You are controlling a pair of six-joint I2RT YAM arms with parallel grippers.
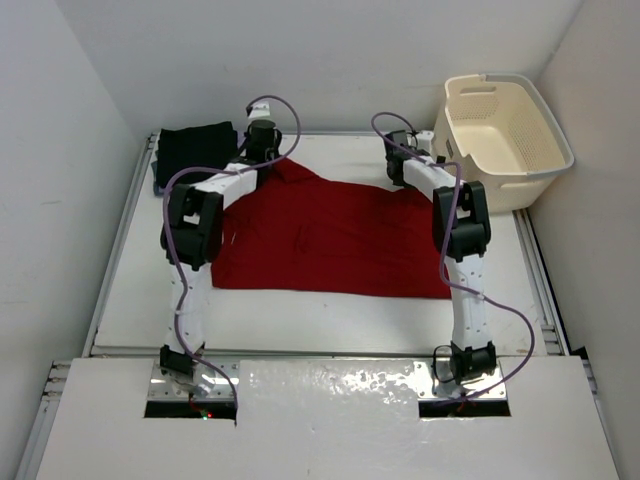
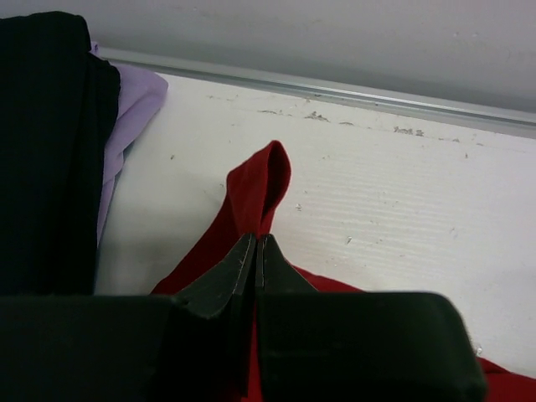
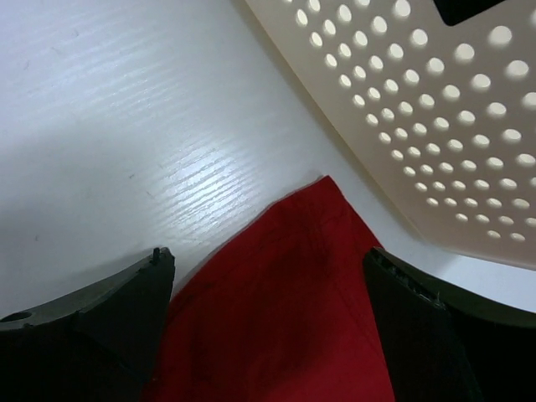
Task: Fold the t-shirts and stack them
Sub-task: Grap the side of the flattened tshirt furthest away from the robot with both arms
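The red t-shirt [image 1: 330, 240] lies spread across the middle of the table. My left gripper [image 2: 255, 239] is shut on its far left corner [image 2: 255, 188], which pokes up past the fingertips. My right gripper [image 3: 268, 260] stands open over the shirt's far right corner [image 3: 293, 276], a finger on either side, with cloth between them. A folded black t-shirt [image 1: 195, 150] lies on a lavender one [image 2: 130, 109] at the far left corner of the table.
The cream laundry basket [image 1: 505, 125] stands at the far right, its perforated wall [image 3: 419, 100] close to my right gripper. A metal rail [image 2: 335, 88] runs along the table's back edge against the wall.
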